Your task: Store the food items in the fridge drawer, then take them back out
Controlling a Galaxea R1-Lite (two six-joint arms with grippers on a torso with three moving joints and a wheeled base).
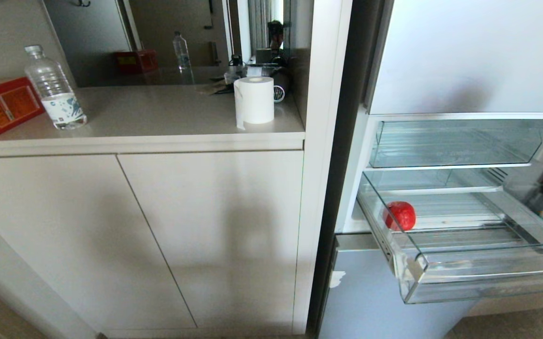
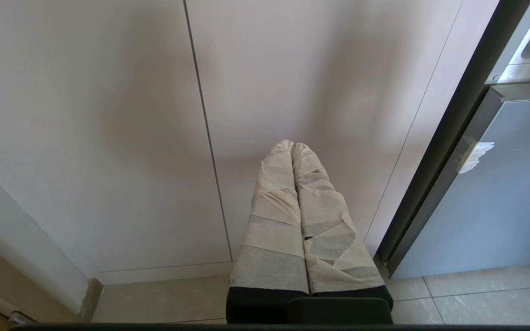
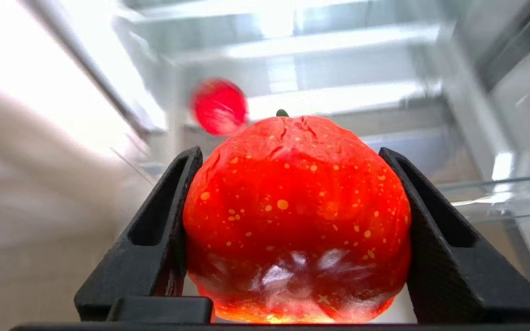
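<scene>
The right gripper [image 3: 292, 220], jaws spread wide and clamped on a speckled red-orange fruit [image 3: 294, 216] above the open fridge drawer [image 1: 464, 278], could drop it against the red fruit [image 1: 399, 215] already inside, knocking both rolling.

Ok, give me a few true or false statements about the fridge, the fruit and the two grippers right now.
1. The right gripper is clamped on a red-orange fruit. True.
2. The lower fridge drawer is pushed shut. False: it is pulled out.
3. A small red fruit lies in that drawer. True.
4. The left gripper holds a water bottle. False: it is shut and empty, facing the beige cabinets.
5. A toilet paper roll stands on the counter. True.
</scene>
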